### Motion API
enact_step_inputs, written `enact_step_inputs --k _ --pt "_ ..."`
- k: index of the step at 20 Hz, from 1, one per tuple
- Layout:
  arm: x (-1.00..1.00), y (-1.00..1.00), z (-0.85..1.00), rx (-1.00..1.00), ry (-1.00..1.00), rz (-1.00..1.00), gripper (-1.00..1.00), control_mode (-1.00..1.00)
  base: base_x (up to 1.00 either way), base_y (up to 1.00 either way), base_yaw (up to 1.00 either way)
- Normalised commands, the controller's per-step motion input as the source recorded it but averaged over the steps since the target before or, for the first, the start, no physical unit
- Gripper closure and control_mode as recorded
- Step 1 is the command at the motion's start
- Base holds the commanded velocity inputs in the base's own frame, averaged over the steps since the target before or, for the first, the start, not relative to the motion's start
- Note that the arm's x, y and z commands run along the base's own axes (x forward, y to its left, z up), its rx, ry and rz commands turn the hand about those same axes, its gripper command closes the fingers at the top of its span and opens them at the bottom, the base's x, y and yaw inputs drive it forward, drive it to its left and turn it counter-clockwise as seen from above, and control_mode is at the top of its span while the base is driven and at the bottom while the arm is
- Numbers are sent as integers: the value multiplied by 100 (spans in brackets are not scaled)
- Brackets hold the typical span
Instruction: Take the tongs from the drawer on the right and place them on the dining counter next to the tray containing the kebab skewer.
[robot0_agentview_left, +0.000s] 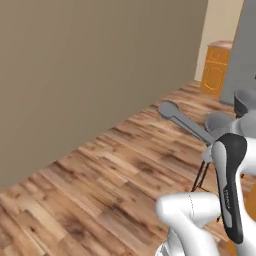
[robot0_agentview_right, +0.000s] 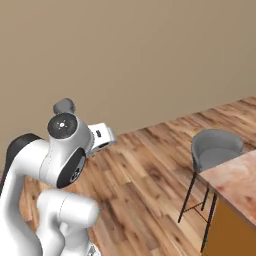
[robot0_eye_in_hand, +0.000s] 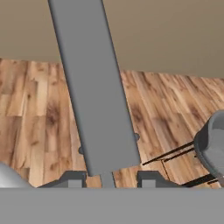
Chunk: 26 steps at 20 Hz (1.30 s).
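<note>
Carrying the tongs (robot0_eye_in_hand: 98, 87), the hand (robot0_eye_in_hand: 107, 178) grips them well above the floor. Next, the far-right desk (robot0_agentview_right: 235, 177) must be reached.

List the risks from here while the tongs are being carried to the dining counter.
1. The tongs are gripped at one end only, between the gripper jaws, and the rest sticks far out, so a swing could twist them loose.
2. In the left base view their scoop end projects well beyond the arm, near the grey stool, so it may clip the stool on approach.
3. The stool stands against the dining counter, narrowing the base's path.
</note>
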Motion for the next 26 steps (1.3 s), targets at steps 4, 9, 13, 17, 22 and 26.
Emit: enact_step_inputs --k 4,9,13,17,22,26 --pt "0 0 0 0 0 0 100 100 100 36 -64" --pt "0 0 0 0 0 0 100 100 94 57 -77" --pt "0 0 0 0 0 0 100 100 79 67 -84" --pt "0 0 0 0 0 0 100 100 89 73 -80" --pt "0 0 0 0 0 0 100 100 100 93 -64" --pt "0 0 0 0 0 0 100 100 98 100 -46"
